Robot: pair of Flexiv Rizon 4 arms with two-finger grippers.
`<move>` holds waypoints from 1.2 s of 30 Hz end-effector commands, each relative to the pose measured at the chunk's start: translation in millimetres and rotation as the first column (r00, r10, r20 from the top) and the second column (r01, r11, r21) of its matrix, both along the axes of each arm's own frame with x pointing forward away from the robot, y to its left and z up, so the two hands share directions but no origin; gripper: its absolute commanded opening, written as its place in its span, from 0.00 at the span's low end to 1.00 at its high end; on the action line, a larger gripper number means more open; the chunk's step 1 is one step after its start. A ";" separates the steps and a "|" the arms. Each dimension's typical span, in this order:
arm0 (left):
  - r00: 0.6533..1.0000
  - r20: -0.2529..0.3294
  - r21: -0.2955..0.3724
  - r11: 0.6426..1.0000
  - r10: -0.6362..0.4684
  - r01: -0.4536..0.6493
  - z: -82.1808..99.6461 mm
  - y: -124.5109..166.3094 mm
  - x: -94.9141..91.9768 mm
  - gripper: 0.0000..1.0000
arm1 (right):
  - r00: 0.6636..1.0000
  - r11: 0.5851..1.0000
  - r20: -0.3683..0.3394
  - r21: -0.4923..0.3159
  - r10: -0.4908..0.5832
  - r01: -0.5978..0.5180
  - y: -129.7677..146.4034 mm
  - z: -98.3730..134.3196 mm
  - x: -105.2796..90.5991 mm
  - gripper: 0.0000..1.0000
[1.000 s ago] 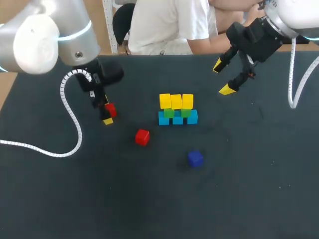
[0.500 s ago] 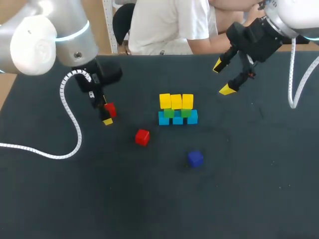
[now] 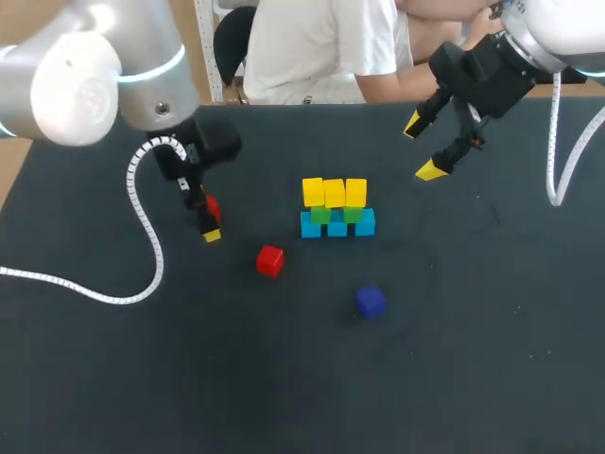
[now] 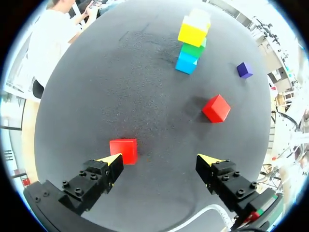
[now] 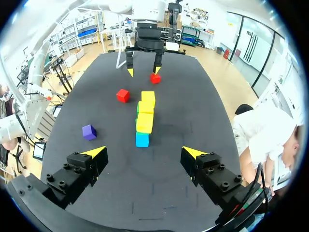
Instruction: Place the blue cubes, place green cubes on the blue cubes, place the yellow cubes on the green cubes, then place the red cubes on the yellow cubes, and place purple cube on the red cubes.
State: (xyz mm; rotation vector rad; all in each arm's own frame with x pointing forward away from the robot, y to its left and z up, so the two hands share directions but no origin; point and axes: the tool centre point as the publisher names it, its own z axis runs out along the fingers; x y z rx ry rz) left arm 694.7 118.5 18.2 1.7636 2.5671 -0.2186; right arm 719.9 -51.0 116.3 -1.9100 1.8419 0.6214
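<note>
A stack stands mid-table: blue cubes (image 3: 337, 226) at the bottom, green cubes (image 3: 336, 215) on them, yellow cubes (image 3: 334, 192) on top. One red cube (image 3: 212, 205) lies left of it, partly hidden by my left gripper (image 3: 204, 219). In the left wrist view that red cube (image 4: 123, 149) sits just ahead of one fingertip (image 4: 111, 160), off to the side of the wide gap of the open left gripper (image 4: 160, 160). A second red cube (image 3: 269, 260) and a purple cube (image 3: 371, 302) lie loose nearer the front. My right gripper (image 3: 423, 148) hangs open and empty above the table, behind and right of the stack.
The dark table (image 3: 473, 359) has bare room at the front and right. My left arm's white coiled cable (image 3: 142, 227) trails over the left part. The right wrist view shows the stack (image 5: 144, 121) ahead of that gripper (image 5: 145, 152), with the left gripper (image 5: 143, 67) beyond.
My left arm has shifted a little to the right, so its gripper now covers part of the near red cube. The right arm and all cubes stayed put.
</note>
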 end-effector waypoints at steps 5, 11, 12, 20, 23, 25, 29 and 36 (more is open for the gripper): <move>1.000 0.008 0.015 1.000 -0.011 0.011 -1.6 -1.2 2.1 0.45 | 1.000 1.000 0.000 0.001 0.001 -0.001 0.0 -0.2 0.4 1.00; 1.000 0.021 0.016 1.000 -0.012 0.012 -0.9 -0.2 3.7 0.00 | 1.000 1.000 0.000 0.001 0.001 -0.001 0.0 -0.2 0.4 1.00; 1.000 0.021 0.017 1.000 -0.015 0.014 -0.8 -0.2 3.7 0.00 | 1.000 1.000 0.000 0.001 0.001 -0.001 0.0 -0.2 0.4 1.00; 1.000 0.020 0.016 1.000 -0.016 0.016 -5.5 2.5 -0.3 0.00 | 1.000 1.000 0.000 0.001 0.001 -0.001 0.0 -0.2 0.4 1.00; 0.999 0.038 0.010 1.000 -0.013 0.013 0.8 1.7 -2.4 0.00 | 1.000 1.000 0.000 0.001 0.001 -0.001 0.0 -0.2 0.4 1.00; 0.999 0.050 0.012 1.000 -0.006 0.005 3.2 4.1 -2.6 0.00 | 1.000 1.000 0.000 0.001 0.001 -0.001 0.0 -0.2 0.4 1.00; 0.998 0.062 0.000 1.000 0.020 -0.020 8.8 7.3 -5.5 0.70 | 1.000 1.000 0.000 0.001 0.001 -0.001 0.0 -0.2 0.4 1.00; 0.995 0.077 0.032 0.998 0.059 -0.062 20.7 19.7 -6.9 1.00 | 1.000 1.000 0.000 0.001 0.001 -0.001 0.0 -0.2 0.4 1.00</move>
